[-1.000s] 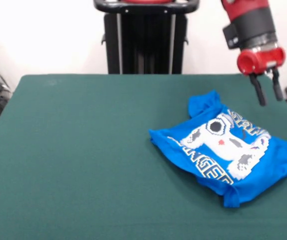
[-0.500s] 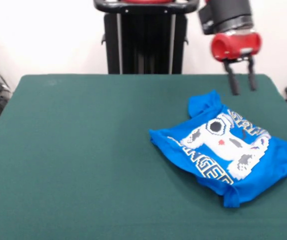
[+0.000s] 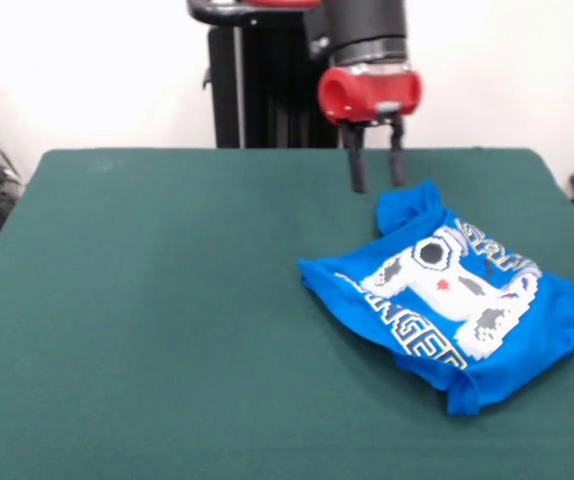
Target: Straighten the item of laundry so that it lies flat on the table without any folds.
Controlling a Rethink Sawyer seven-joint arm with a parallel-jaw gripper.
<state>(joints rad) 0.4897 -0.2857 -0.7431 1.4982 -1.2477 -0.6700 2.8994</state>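
The small bright blue short-sleeved T-shirt (image 3: 457, 295), printed with a white pixel-art figure and yellow-outlined lettering, was found crumpled on the dark green felt-covered table (image 3: 157, 300), toward the picture's right side and reaching the right edge. Folds were noted all round: a bunched peak at its far upper corner, a doubled hem along the near lower edge, and a sleeve trailing off to the right.

The red-collared black two-fingered gripper (image 3: 375, 166) was seen hanging above the far part of the table, its fingers spread apart and nothing held between them. No contact with the cloth was observed.

The deciding relation was recorded as follows: the shirt lay to the picture's right of the gripper and nearer the camera, with the bunched upper corner being the closest part, just beside the fingertips and below them. The shirt's long axis was judged to run diagonally, from that upper corner down toward the lower right. The gripper was moving toward the picture's left, not descending onto that corner.
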